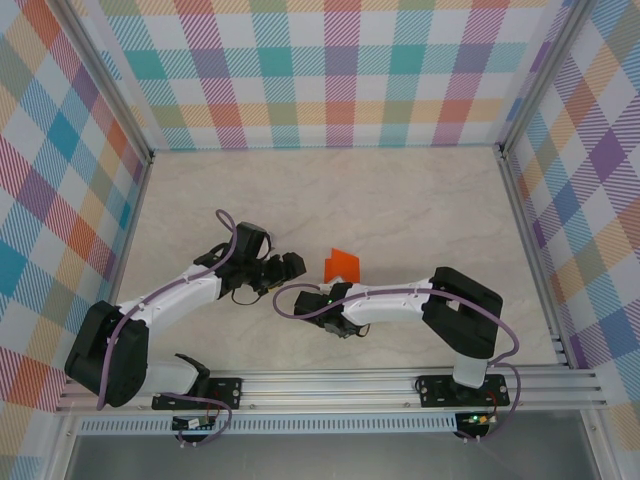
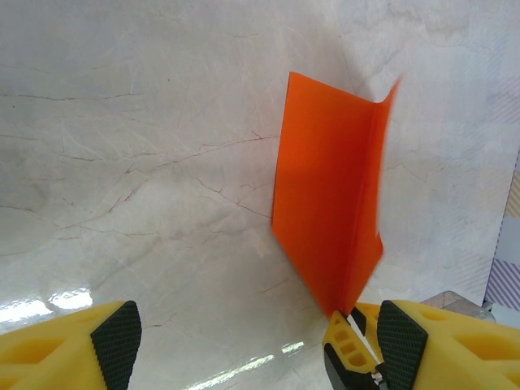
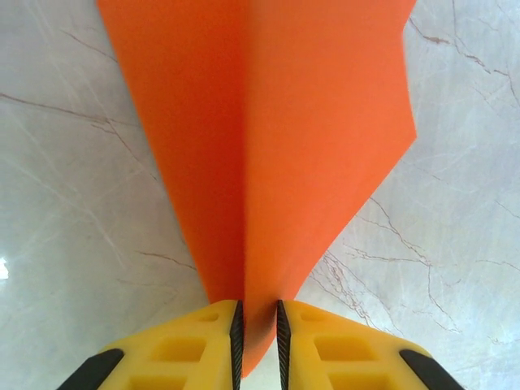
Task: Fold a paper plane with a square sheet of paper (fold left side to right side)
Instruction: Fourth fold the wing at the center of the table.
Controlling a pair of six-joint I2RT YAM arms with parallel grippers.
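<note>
The square sheet of paper is bright orange and bent along a crease into two leaning layers. It stands off the table, and its lower corner is between the pads of my right gripper, which is still slightly open. From above, the paper rises just beyond the right gripper. My left gripper sits just left of it, open wide. In the left wrist view the paper stands upright ahead and to the right of the left gripper, whose right finger is next to the right gripper's yellow tip.
The marble table stretches behind the paper. Checked walls and metal frame posts close the back and both sides. A rail with both arm bases runs along the near edge.
</note>
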